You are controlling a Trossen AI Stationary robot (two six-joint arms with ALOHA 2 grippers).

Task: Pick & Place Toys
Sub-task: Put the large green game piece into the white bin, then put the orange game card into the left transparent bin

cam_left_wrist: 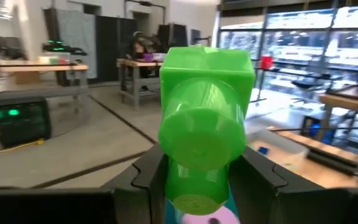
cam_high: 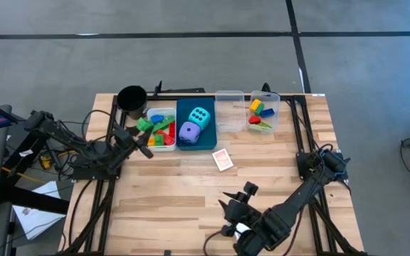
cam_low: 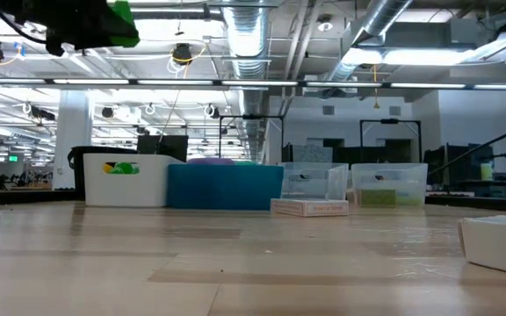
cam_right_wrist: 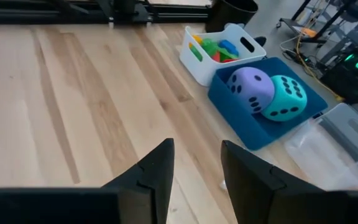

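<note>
My left gripper (cam_high: 141,132) is shut on a green brick (cam_left_wrist: 204,118), held high above the left edge of the white bin (cam_high: 161,131). In the low view the brick (cam_low: 121,22) shows far above the table. The white bin holds several red, green, yellow and blue bricks. A cyan die (cam_high: 201,116) and a purple die (cam_high: 189,131) lie in the blue bin (cam_high: 196,142). A small card (cam_high: 223,159) lies flat on the table. My right gripper (cam_right_wrist: 197,168) is open and empty above the table's near part (cam_high: 237,203). My left gripper pinches the green brick's lower part (cam_left_wrist: 199,186) between its two fingers (cam_left_wrist: 149,180), one on each side. The fingers point about level toward the table's right side. The brick is lifted clear, and its round stud end faces the wrist camera.
A black round cup (cam_high: 132,98) stands left of the white bin at the far edge. Two clear bins (cam_high: 229,110) (cam_high: 265,114) stand right of the blue bin; the right one holds a few bricks. Bare wood lies between the bins and the near edge.
</note>
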